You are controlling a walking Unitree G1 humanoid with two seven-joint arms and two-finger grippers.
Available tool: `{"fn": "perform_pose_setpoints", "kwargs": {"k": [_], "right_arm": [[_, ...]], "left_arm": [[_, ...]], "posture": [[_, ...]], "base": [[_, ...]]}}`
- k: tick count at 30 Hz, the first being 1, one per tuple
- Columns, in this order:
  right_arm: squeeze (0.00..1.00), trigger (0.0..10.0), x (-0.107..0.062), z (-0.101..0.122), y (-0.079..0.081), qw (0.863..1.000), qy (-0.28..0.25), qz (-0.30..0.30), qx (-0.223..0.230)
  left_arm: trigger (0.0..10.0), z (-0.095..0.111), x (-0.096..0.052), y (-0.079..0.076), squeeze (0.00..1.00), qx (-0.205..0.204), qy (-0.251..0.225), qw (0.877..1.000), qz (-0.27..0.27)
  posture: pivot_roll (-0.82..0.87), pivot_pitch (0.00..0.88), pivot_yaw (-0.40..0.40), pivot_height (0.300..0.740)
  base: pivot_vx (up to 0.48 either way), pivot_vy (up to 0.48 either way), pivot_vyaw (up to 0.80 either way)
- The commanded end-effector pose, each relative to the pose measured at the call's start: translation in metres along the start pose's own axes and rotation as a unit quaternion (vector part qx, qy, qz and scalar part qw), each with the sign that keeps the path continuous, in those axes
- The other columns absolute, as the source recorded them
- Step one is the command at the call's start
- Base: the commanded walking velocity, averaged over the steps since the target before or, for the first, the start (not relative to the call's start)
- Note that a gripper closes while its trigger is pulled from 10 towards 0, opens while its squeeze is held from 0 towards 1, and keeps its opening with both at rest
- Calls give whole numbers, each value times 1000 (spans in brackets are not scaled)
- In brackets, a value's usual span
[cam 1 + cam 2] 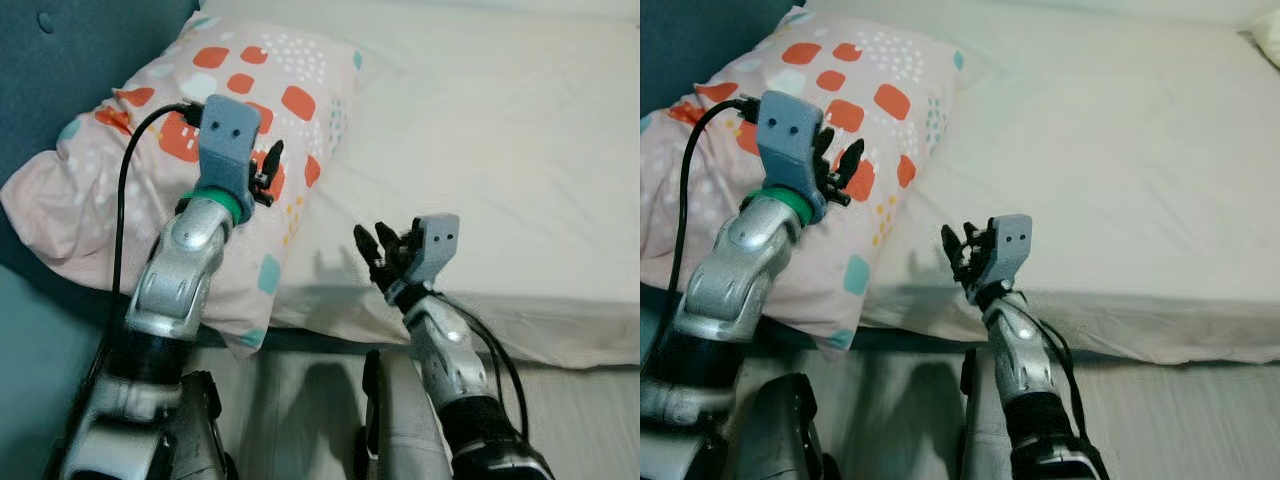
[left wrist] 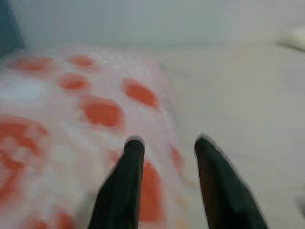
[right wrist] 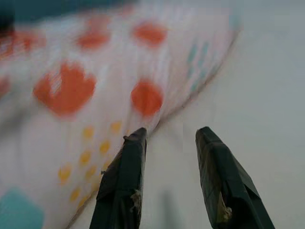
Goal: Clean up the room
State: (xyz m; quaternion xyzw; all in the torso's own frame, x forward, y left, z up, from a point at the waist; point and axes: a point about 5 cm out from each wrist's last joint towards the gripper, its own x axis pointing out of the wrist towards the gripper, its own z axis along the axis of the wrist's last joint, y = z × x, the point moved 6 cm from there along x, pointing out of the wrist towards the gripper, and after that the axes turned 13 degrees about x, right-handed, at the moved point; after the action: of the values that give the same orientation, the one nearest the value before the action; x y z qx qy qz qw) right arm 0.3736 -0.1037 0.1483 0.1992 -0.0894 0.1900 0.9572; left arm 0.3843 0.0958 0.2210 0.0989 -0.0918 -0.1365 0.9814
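Observation:
A pink pillow (image 1: 140, 130) with orange, teal and white spots lies at the left end of a bed with a white sheet (image 1: 480, 130), its near end hanging over the bed's front edge. My left gripper (image 1: 266, 170) hovers over the pillow's middle, open and holding nothing; the left wrist view shows the pillow (image 2: 71, 105) under its fingers (image 2: 124, 181). My right gripper (image 1: 375, 250) is open at the bed's front edge, just right of the pillow. In the right wrist view the pillow's edge (image 3: 95, 95) lies ahead of it.
A dark teal headboard or wall (image 1: 60, 60) stands behind the pillow at left. The mattress's front edge (image 1: 520, 345) runs across in front of me, with pale floor (image 1: 590, 420) below it. Another pale cushion corner (image 1: 1268, 40) lies at the far right.

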Motion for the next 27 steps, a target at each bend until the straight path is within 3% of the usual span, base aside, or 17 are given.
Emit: {"fn": "perform_pose_setpoints", "kwargs": {"k": [1, 7, 13, 17, 19, 27], "right_arm": [[0, 10000, -1, 13, 0, 1000, -19, -2, -12], [0, 10000, 3, 55, 3, 997, -77, 1, -28], [0, 10000, 8, 71, 2, 995, -95, -4, -42], [0, 10000, 10, 73, 0, 994, -96, -10, -43], [0, 10000, 7, 67, 0, 995, -80, -11, -50], [0, 10000, 3, 64, -4, 996, -67, -22, -51]], "left_arm": [[10000, 9, -2, 2, 0, -18, -18, 1000, 1], [10000, 21, -1, 14, 0, -46, -39, 998, 25], [10000, 22, 2, 18, 0, -38, -40, 998, 38], [10000, 23, 3, 13, 0, -35, -42, 998, 38], [10000, 25, 6, 1, 0, -31, -43, 998, 33], [10000, 29, 9, -4, 0, -23, -46, 998, 26]], "posture": [[-35, 86, 6, 531], [-40, 82, -2, 531], [-40, 79, -8, 545], [-39, 79, -9, 555], [-44, 78, -14, 570], [-45, 82, -12, 595]], "base": [[0, 0, 0], [0, 0, 0], [0, 0, 0], [0, 0, 0], [0, 0, 0], [0, 0, 0]]}}
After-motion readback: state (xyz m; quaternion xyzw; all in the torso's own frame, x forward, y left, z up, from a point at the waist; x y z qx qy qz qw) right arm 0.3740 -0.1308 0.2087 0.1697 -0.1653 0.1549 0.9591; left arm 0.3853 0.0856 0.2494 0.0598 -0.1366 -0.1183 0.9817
